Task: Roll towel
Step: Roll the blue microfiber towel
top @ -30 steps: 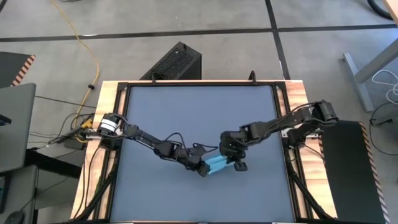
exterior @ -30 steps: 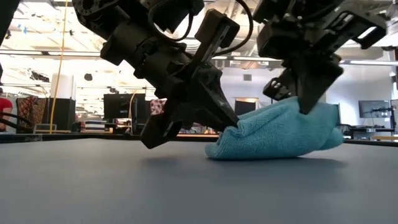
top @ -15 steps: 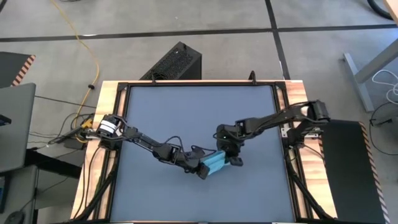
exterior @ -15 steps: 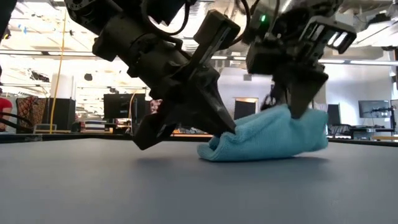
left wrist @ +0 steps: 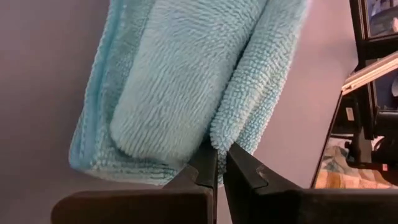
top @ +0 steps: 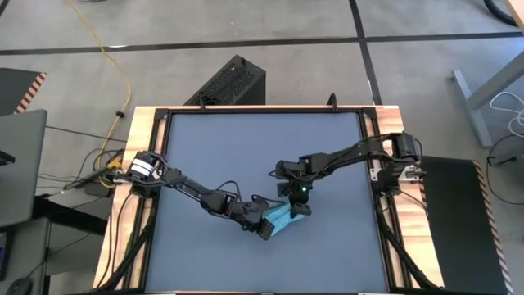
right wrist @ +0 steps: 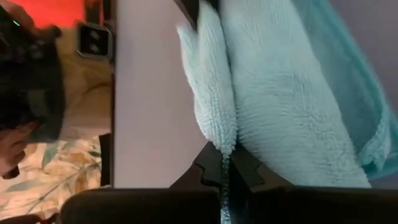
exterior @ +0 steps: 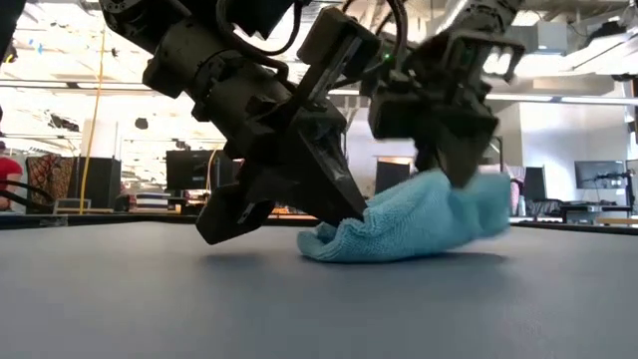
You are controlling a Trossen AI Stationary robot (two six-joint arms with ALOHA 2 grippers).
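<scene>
The sky-blue towel (top: 282,218) lies bunched in thick folds on the dark grey tabletop, near the middle and toward the near edge; its underside rests on the table (exterior: 399,249). My left gripper (top: 266,229) is shut on the towel's left end. My right gripper (top: 300,209) is shut on its right end. In the low view the left gripper (exterior: 351,211) slants down to the towel's low end, and the right gripper (exterior: 456,179) comes down on its raised end. My left gripper pinches a thick folded edge (left wrist: 219,138) at the towel's left end between its two fingers. The fingers slant down from the table's left. That end sits low, on or just above the table. My right gripper pinches a folded ridge of cloth (right wrist: 227,142) at the towel's right end between its two fingers. The fingers slant down from the table's right. This end is raised a little (exterior: 478,194), while the cloth below it lies on the table.
Wooden side rails (top: 135,164) and a black frame edge the tabletop. Bare table surface (top: 262,147) stretches toward the far edge. A black box (top: 229,82) and a yellow cable lie on the floor beyond the table.
My right gripper has gone toward the table's left edge and a little down, rolling its wrist, still shut on the towel's right end. The bunched towel has shifted left with it and now looks shorter from above. My left gripper has kept its hold.
</scene>
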